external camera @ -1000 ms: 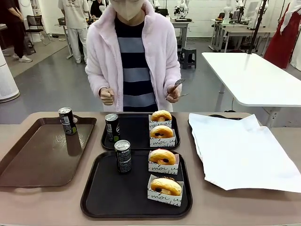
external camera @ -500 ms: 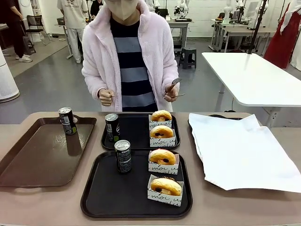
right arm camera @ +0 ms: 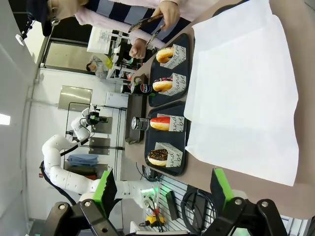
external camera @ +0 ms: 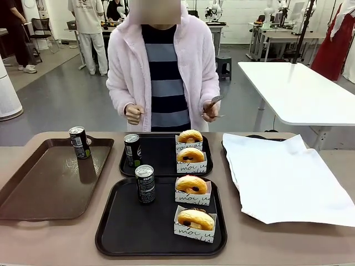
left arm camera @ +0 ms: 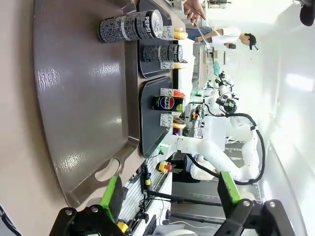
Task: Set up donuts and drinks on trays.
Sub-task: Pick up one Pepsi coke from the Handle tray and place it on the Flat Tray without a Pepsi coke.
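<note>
Bright, even overhead light fills the room, casting only soft, short shadows. Glare streaks the brown tray (left arm camera: 83, 98) in the left wrist view. The white paper (external camera: 285, 177) at 3 o'clock looks nearly washed out. Both wrist views bend strongly at their edges; the front view stays sharp.

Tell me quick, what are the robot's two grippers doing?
Left gripper: open, holding nothing.
Right gripper: open, holding nothing.

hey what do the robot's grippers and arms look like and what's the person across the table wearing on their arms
Each gripper, left gripper and right gripper, has black fingers with bright green pads. The wrist views show white, rounded, jointed arms with black cables. The person's sleeves are fluffy pale pink.
</note>
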Action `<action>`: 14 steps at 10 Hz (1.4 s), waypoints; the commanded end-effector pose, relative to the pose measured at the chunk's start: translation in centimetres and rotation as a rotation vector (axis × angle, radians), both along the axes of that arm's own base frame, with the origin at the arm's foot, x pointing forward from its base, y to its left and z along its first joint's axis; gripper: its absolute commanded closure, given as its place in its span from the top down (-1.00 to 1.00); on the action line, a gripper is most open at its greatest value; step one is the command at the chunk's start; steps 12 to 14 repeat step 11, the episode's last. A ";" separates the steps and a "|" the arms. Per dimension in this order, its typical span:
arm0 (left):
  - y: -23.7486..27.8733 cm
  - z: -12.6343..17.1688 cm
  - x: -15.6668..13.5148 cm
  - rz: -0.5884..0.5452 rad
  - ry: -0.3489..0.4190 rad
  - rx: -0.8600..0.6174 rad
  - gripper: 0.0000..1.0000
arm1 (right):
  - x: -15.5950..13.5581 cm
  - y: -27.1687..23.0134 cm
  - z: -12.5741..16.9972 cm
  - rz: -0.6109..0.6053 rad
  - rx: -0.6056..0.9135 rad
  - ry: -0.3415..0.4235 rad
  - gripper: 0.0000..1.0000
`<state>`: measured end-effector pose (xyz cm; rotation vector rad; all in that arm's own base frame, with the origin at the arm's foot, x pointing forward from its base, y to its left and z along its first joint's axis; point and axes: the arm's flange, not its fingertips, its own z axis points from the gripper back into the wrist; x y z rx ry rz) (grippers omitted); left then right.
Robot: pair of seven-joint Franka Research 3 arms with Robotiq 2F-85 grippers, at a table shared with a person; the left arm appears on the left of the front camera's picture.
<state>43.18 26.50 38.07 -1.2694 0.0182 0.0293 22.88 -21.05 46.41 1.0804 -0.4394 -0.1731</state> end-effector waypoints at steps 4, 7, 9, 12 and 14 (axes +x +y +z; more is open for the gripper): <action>0.1 -0.2 -0.3 -0.001 0.001 0.005 1.00 | 0.2 0.0 0.0 0.003 0.015 -0.016 1.00; 0.1 -0.2 -0.3 -0.001 0.001 0.005 1.00 | 0.2 0.0 0.0 0.003 0.015 -0.016 1.00; 0.1 -0.2 -0.3 -0.001 0.001 0.005 1.00 | 0.2 0.0 0.0 0.003 0.015 -0.016 1.00; 0.1 -0.2 -0.3 -0.001 0.001 0.005 1.00 | 0.2 0.0 0.0 0.003 0.015 -0.016 1.00; 0.1 -0.2 -0.3 -0.001 0.001 0.005 1.00 | 0.2 0.0 0.0 0.003 0.015 -0.016 1.00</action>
